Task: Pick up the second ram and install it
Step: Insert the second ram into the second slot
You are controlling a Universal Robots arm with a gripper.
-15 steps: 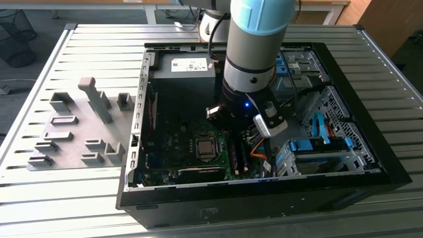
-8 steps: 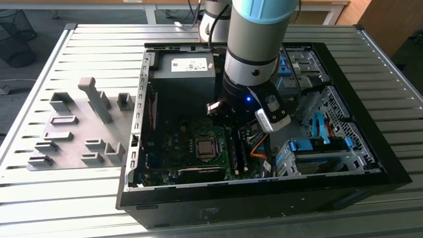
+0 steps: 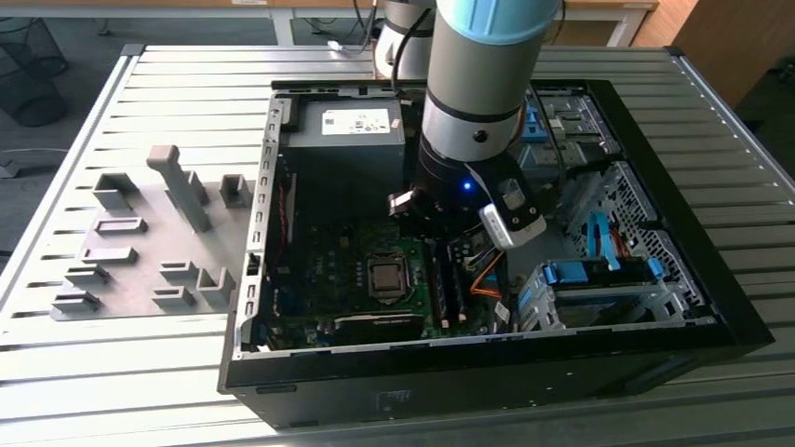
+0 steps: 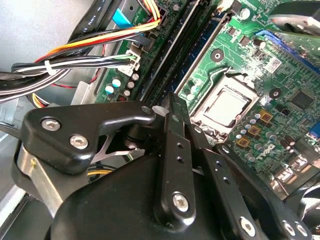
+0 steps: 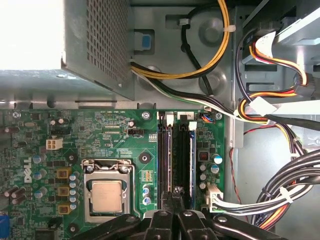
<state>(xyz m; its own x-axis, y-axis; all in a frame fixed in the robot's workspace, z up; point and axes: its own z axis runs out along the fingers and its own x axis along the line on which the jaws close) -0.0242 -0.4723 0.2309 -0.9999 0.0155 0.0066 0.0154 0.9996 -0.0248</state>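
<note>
My gripper (image 5: 176, 193) hangs low inside the open PC case (image 3: 255, 242), its black fingers shut together with nothing visible between them. The fingertips hover right over one end of the memory slots (image 5: 177, 150) beside the CPU socket (image 5: 107, 192). Two thin blue edges run along the slots, one (image 5: 168, 152) close to my fingertips and another (image 5: 190, 150). They look like sticks seated in the slots, and I cannot tell which is the second ram. In the second wrist view the gripper (image 4: 173, 102) points at the same dark slots (image 4: 185, 55). The exterior view places the gripper (image 3: 429, 228) above the far end of the memory slots.
A grey power supply (image 3: 354, 126) fills the case's far corner. Bundled cables (image 5: 280, 200) lie beside the slots. Blue drive-bay latches (image 3: 597, 275) sit toward the exterior view's right. A grey holder fixture (image 3: 149, 237) rests on the slatted table (image 3: 112, 372) outside the case.
</note>
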